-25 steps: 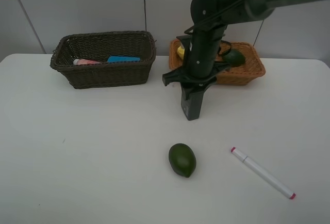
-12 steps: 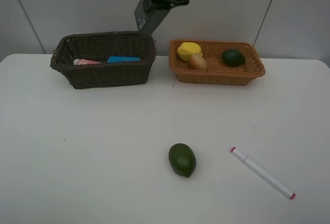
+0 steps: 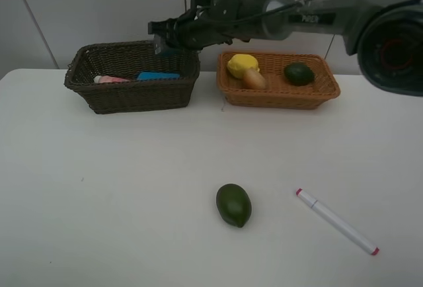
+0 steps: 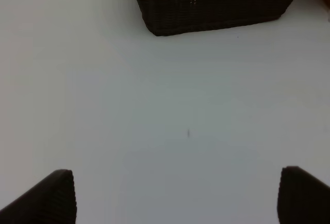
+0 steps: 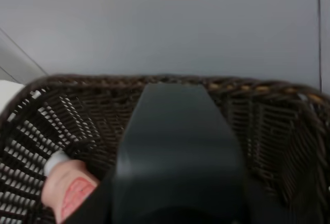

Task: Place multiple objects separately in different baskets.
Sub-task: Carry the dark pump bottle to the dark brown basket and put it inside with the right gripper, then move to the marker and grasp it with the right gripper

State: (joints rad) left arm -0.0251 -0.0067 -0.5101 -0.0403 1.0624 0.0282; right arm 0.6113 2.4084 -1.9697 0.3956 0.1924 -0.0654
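Bottle: my right gripper (image 3: 170,34) pinches the dark grey bottle (image 5: 178,146) above the right end of the dark basket (image 3: 132,96), by the table's back edge.
Risk: if I let go here, it may clip the rim and tumble out, or land on the blue thing (image 5: 67,188).
Other arm: my left gripper (image 4: 175,198) is spread wide and empty.
Waiting: avocado (image 3: 233,204) and marker (image 3: 337,221), near the front edge.

Bare table (image 3: 119,188) before dark basket (image 3: 139,95)

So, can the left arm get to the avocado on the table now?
Probably yes: the avocado lies alone on the table, the marker apart, and the left end effector is open.
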